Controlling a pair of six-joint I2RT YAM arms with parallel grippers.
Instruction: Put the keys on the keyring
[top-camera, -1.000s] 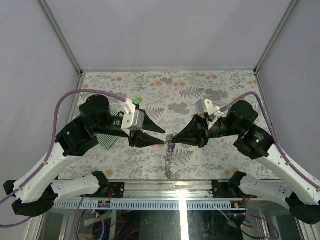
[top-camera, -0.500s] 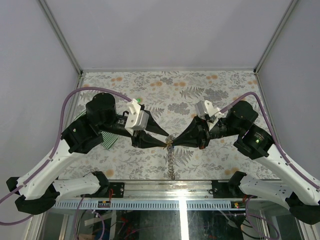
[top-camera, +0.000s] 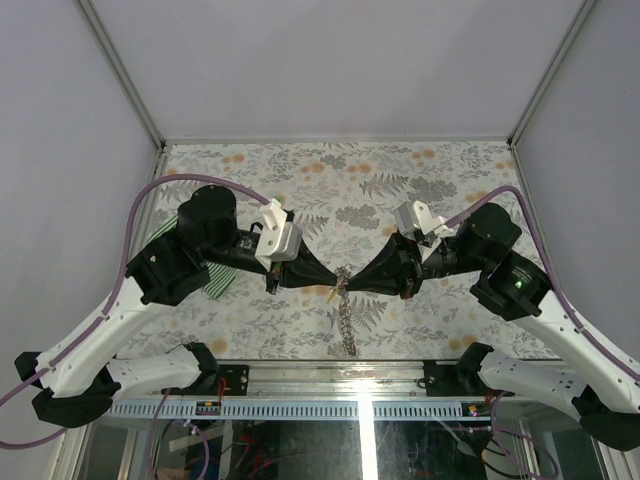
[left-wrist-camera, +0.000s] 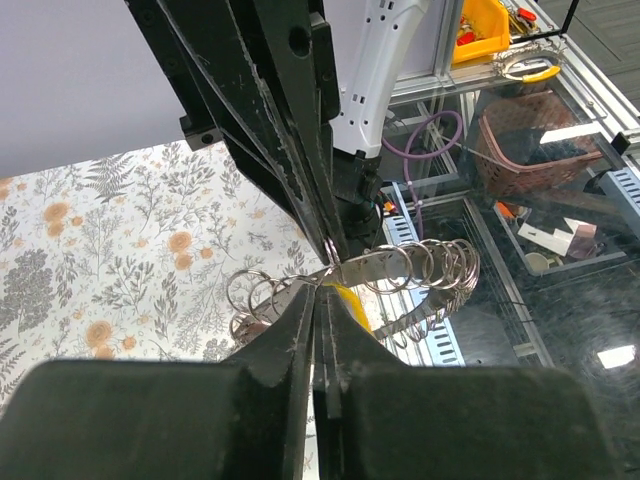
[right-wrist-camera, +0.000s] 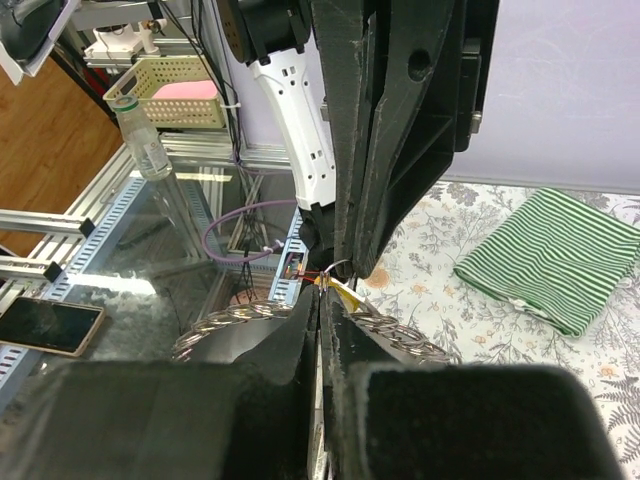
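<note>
The two arms meet tip to tip above the middle of the bench (top-camera: 400, 180); the left end effector (top-camera: 326, 283) is clenched tight, and the right end effector (top-camera: 356, 283) is clenched too, pinching the top of the keyring (top-camera: 346, 315). The keyring is off the bench; its chain of small rings hangs from the meeting point, long axis running down and toward the near edge. The grasped end therefore lies straight ahead of both tips, neither arm clearly nearer. In the left wrist view a yellow key (left-wrist-camera: 350, 300) shows just beyond the closed fingers (left-wrist-camera: 300, 320), touching the chain; whether the left pinches that key, a ring, or both cannot be told. A thin yellow part of the key sticks out below the meeting point, pointing toward the near edge and a little left. The likely next need is to hold the ring's axis steady while the key slides along it.
</note>
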